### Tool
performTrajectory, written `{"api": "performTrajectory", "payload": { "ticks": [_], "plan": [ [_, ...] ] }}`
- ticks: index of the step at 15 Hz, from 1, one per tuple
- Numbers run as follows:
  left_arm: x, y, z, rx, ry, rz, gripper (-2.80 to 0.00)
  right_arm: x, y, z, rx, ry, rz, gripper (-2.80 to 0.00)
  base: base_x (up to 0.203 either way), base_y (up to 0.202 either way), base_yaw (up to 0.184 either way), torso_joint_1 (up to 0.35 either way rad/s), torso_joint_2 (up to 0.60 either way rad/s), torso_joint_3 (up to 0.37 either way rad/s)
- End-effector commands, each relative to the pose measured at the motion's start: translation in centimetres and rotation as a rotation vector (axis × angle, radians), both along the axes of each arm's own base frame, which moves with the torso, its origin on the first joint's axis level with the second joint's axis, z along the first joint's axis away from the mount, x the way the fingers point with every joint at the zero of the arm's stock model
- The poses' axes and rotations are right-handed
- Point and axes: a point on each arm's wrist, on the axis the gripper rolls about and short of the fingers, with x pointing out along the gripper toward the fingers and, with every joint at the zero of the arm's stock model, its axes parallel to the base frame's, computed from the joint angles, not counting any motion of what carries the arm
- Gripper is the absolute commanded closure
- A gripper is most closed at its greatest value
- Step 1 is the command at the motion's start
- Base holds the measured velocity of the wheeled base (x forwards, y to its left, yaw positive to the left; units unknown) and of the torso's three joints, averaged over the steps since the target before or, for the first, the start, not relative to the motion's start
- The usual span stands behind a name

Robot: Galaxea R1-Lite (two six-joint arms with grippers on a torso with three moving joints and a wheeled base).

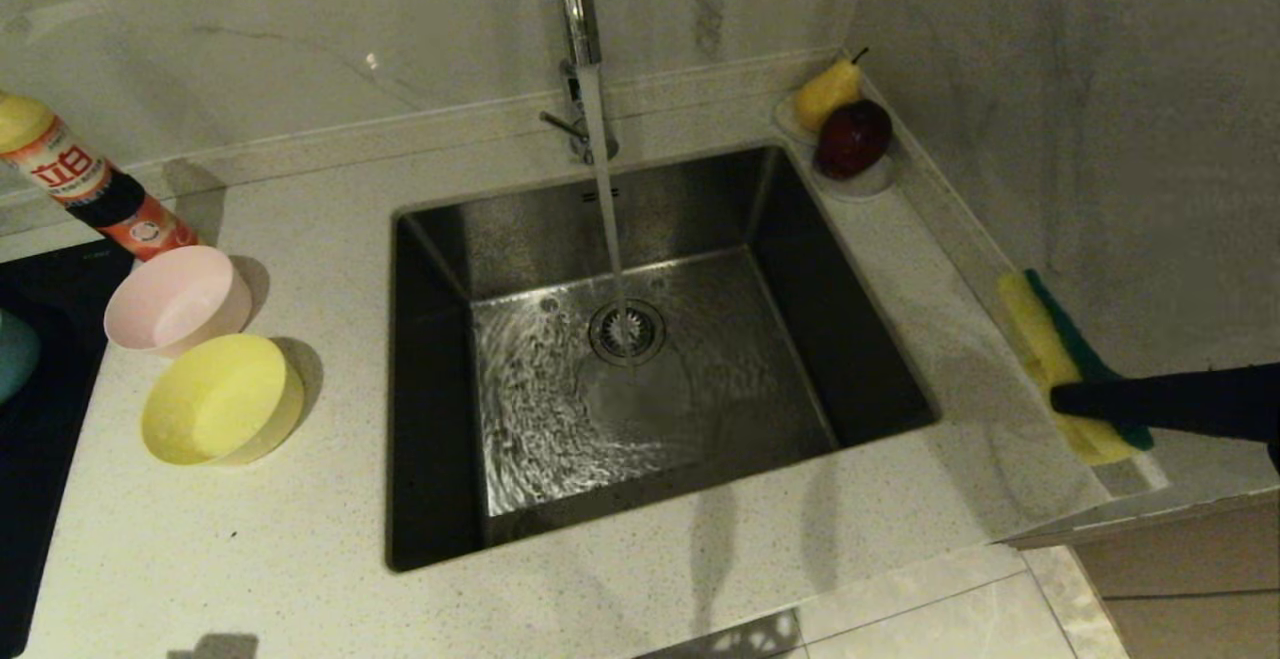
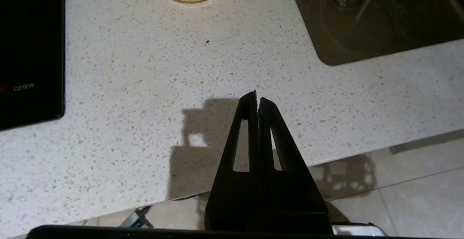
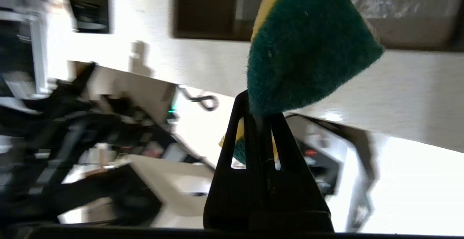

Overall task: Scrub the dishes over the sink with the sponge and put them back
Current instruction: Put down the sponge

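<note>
Sponge (image 1: pixel 1062 359): yellow foam with a dark green scouring layer, pinched between the closed fingers of the right end effector (image 1: pixel 1062 399); it stands out beyond the fingertips, above the bench's right edge by the wall.
Right end effector: reaches in from the right side of the head view, clamped on the sponge; in the right wrist view the green face (image 3: pixel 308 50) fans out just past the fingertips (image 3: pixel 259 114) and a bit of yellow shows between the fingers.
Left end effector (image 2: pixel 256 99): fingers pressed together with nothing between them, above the near edge of the bench (image 2: pixel 145 86), seen only in the wrist views.
Cooktop (image 2: pixel 30 50): black panel set in the bench, off to one side of the left end effector.
Yellow bowl (image 1: pixel 222 399): upright on the bench, beyond the left end effector, well apart from the sponge across the basin.
Sink (image 1: pixel 850 339): steel basin between the two end effectors, round drain strainer (image 1: pixel 627 331) at its centre, water rippling over the floor.
Pink bowl (image 1: pixel 178 299): upright, just behind the yellow bowl and nearly touching it.
Blue bowl (image 1: pixel 15 354): only an edge shows, on the cooktop at the far left.
Detergent bottle (image 1: pixel 85 184): upright, behind the pink bowl.
Tap (image 1: pixel 580 49): behind the sink, a stream running down onto the strainer.
Fruit dish (image 1: pixel 860 184): white, in the far corner beyond the right end effector, carrying a yellow pear (image 1: pixel 828 91) and a dark red apple (image 1: pixel 853 137).
</note>
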Motion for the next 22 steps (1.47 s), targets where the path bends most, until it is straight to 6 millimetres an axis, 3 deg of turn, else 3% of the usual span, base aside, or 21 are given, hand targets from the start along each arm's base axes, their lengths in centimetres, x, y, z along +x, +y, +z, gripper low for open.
{"api": "performTrajectory", "payload": {
  "ticks": [1,13,22],
  "plan": [
    [0.0,0.0,-0.1,-0.001,0.003,0.0,0.0,-0.2,-0.1,-0.2,-0.012,-0.006,-0.004,0.0,0.0,0.0,0.0,0.0,0.0,0.0],
    [0.0,0.0,-0.1,-0.001,0.003,0.0,0.0,0.4,-0.4,-5.7,-0.421,-0.082,-0.177,0.0,0.0,0.0,0.0,0.0,0.0,0.0],
    [0.0,0.0,-0.1,-0.001,0.003,0.0,0.0,3.4,1.7,-11.3,-0.582,-0.074,-0.245,0.0,0.0,0.0,0.0,0.0,0.0,0.0]
  ]
}}
